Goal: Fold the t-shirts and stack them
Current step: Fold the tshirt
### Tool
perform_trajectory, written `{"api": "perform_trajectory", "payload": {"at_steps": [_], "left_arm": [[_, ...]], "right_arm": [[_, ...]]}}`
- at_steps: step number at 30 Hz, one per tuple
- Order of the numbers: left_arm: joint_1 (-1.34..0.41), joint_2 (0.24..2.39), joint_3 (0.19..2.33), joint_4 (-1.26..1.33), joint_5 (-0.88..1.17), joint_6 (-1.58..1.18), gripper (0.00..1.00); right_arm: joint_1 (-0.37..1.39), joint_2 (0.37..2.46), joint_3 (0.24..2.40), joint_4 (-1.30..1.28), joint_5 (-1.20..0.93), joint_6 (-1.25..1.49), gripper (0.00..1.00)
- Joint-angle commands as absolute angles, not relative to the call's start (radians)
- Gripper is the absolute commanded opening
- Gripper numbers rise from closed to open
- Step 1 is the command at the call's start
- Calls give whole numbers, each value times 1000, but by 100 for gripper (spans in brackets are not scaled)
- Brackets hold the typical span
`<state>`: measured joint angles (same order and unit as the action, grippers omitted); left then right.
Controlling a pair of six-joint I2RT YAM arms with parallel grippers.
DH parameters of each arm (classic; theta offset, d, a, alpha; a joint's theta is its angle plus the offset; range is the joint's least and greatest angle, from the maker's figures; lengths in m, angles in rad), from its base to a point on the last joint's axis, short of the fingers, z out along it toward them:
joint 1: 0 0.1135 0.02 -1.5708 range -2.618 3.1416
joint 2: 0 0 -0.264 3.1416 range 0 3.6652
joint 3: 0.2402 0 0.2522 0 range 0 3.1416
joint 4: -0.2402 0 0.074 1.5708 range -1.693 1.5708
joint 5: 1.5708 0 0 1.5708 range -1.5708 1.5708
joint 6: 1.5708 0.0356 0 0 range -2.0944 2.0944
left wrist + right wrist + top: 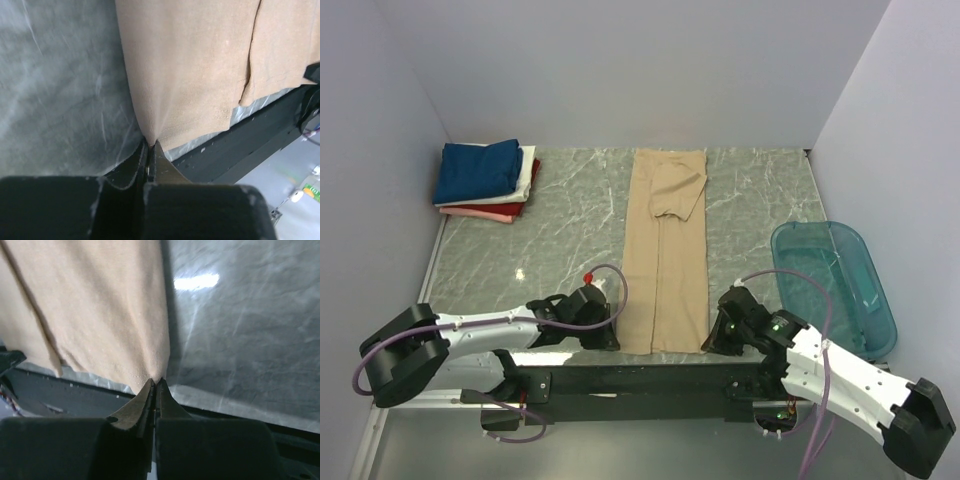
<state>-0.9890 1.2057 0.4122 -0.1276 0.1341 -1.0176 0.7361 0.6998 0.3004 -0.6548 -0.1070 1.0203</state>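
Both my left pincer [150, 146] and right pincer [156, 383] pinch the near corners of the tan t-shirt [665, 260] stretched toward the far side, on so little cloth that an uneven lift could slip one free.

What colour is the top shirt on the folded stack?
The top shirt is navy blue, clearest in top external view.

Teal translucent plastic tub [832, 285]: upright, open side up, at right edge of grey marble-pattern tabletop [560, 250], against right wall. Black metal rail [640, 382] runs along tabletop's near edge. Plain pale lavender walls [640, 70] on left, back, right.
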Motion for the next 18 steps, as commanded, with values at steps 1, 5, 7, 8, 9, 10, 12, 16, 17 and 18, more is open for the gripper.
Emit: {"api": "perform_trajectory", "payload": {"at_steps": [1,5,7,8,9,10,12,16,17,18], "left_arm": [[-1029,1158,399,-175,114,-1046,1],[-1086,1111,410,-215,78,-1068,1],[-1088,1085,429,-254,54,-1051,1],[-1085,1081,443,-276,29,-1039,1],[-1085,1081,483,-294,3,-1005,1],[-1081,1088,506,-323,-35,-983,1],[-1059,1120,579,-336,-61,-916,1],[-973,1198,682,-322,-48,-830,1],[-941,1215,701,-315,-46,-819,1],[-924,1244,736,-308,-40,-802,1]], "right_arm": [[782,663,298,-681,-127,1025,0],[850,614,330,-728,-118,1061,0],[859,609,359,-753,-74,1057,0],[859,617,377,-777,-54,1049,0],[859,624,423,-785,-31,1042,0],[859,636,448,-791,19,1019,0],[856,690,529,-804,82,994,0],[833,822,656,-779,175,915,0],[822,869,688,-750,193,901,0],[807,891,702,-735,192,885,0]]}}
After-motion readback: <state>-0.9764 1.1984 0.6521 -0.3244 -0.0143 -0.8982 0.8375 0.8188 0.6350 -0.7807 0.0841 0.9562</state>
